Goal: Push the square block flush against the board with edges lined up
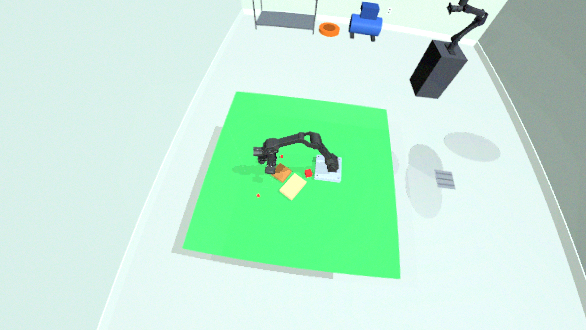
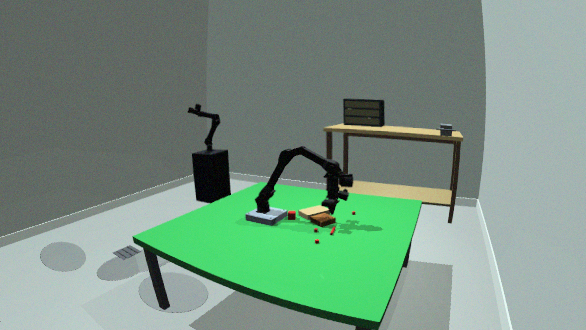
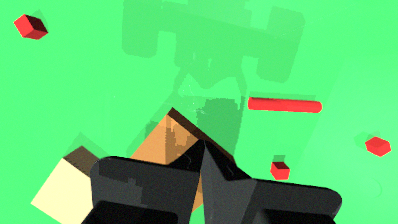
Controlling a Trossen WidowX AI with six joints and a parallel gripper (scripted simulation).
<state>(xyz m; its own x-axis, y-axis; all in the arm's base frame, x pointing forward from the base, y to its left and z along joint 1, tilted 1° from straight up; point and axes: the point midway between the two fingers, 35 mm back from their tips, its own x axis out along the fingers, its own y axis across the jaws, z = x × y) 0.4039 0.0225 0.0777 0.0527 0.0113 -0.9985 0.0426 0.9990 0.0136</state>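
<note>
My gripper [image 1: 270,172] [image 2: 329,210] [image 3: 202,145] is closed on nothing; below its tips sits the square block [image 1: 282,172] [image 2: 323,219] [image 3: 155,145], board [image 1: 293,187] [image 2: 313,212] [image 3: 62,192] beside it. Likely stiff, light wood that slides readily; I'd press low, mid-side, without gripping.

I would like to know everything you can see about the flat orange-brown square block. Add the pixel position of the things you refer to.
The flat orange-brown square block [image 1: 285,174] [image 2: 323,219] [image 3: 154,140] looks wooden, with straight edges and darker sides. It lies flat on the green tabletop [image 1: 350,230] [image 2: 240,255] [image 3: 120,90], partly shadowed, beside the pale cream rectangular board [image 1: 293,187] [image 2: 311,212] [image 3: 60,192]. The shut black gripper [image 1: 270,171] [image 2: 329,209] [image 3: 202,145] partly hides it in the wrist view. I cannot tell whether board or gripper touches it.
</note>
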